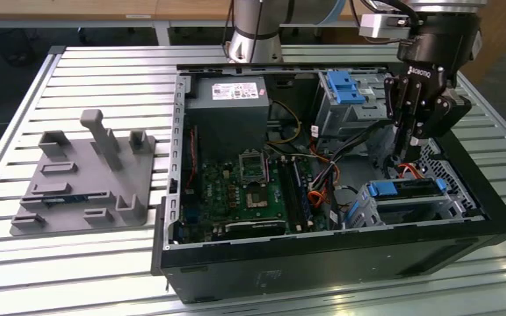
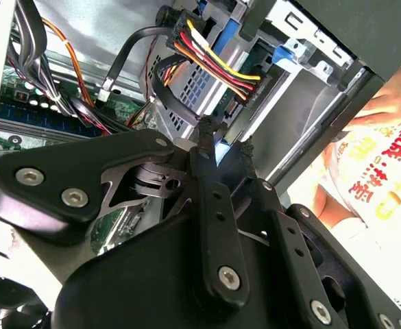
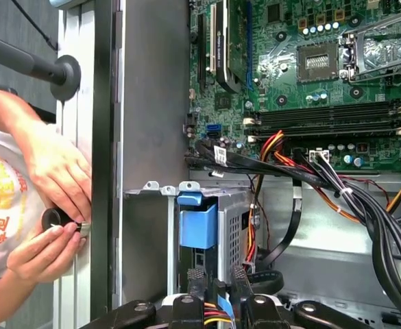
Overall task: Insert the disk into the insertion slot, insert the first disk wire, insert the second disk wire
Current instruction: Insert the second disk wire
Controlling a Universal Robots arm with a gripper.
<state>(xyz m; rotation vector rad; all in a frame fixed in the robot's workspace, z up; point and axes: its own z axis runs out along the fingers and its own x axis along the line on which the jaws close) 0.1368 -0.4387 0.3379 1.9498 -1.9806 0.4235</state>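
- A big black computer case lies open on the silver slatted tabletop, with a green circuit board flat inside it
- The flat silver disk in its bright blue plastic frame sits inside the thin silver box-shaped slot with little holes, in the near corner of the case on the exterior view's right
- The black robot gripper reaches down into the case just behind the far end of that disk
- In the second wrist view the fingers are narrow, with their tips close together; I cannot tell if they pinch anything
- A bundle of yellow, red, orange and black wires ends in a black plug just past the tips, at the slot
- In the first wrist view the gripper points at the blue end of the disk
- A taller metal cage with a blue latch stands at the far side of the case
- A grey plastic holder lies on the tabletop, on the exterior view's left
- A person's hand rests by the outer wall of the case
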